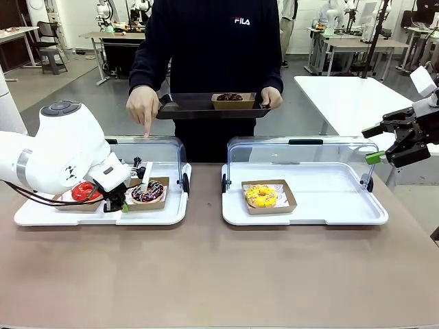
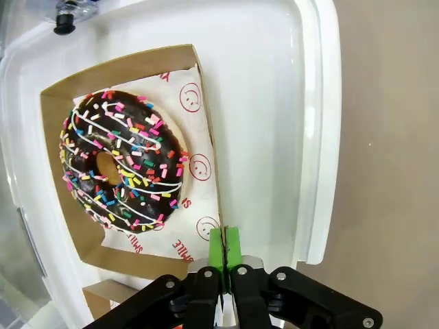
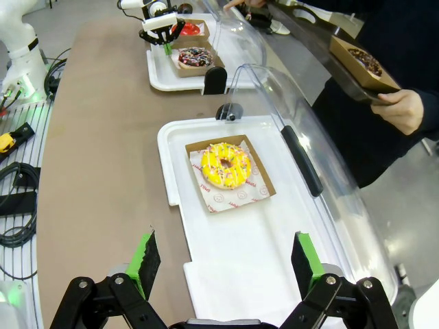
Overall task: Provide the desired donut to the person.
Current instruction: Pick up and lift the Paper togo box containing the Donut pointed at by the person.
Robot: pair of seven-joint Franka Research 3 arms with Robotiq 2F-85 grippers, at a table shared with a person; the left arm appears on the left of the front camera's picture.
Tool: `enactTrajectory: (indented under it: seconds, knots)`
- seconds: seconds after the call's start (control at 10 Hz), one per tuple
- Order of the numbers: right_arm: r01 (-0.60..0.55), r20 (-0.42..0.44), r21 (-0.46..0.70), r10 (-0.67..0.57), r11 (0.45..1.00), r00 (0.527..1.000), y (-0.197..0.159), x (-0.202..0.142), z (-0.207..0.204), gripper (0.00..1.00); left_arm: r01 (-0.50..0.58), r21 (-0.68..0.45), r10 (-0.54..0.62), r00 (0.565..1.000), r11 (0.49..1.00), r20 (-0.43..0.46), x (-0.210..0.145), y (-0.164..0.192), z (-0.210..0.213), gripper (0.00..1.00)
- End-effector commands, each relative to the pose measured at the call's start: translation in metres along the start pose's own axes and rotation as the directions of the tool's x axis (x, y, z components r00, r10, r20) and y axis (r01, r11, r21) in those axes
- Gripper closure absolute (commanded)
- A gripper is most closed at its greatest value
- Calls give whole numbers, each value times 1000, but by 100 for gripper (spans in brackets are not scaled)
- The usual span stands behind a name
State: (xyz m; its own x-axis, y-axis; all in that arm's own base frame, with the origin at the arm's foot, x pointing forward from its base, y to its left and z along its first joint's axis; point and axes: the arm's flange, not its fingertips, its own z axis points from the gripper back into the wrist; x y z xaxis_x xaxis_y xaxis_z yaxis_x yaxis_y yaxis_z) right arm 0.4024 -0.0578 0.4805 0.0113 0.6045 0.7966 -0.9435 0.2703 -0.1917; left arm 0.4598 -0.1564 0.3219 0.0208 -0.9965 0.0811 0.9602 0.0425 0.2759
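A chocolate donut with coloured sprinkles lies in a brown cardboard tray inside the left white case. My left gripper is shut, its green pads pinching the near edge of that cardboard tray. The person stands across the table and points one finger down at the left case's lid. Their other hand holds a dark serving tray carrying a chocolate donut. My right gripper hangs open above the right case's end, holding nothing.
A red donut sits left of the sprinkled one in the same case. A yellow donut lies in the right case. Both clear lids stand raised at the far side. Bare table lies in front.
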Motion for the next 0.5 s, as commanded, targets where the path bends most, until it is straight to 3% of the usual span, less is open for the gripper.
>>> enactTrajectory:
  seconds: [0.0,0.4]
  knots:
    - [-3,22,-1,3,1000,1000,0,-1,-1,0,-5,-36,5,1000,999,-4,0,4,7,100]
    - [-3,22,-1,3,1000,1000,0,-1,-1,0,-27,18,27,999,999,40,-12,-32,72,100]
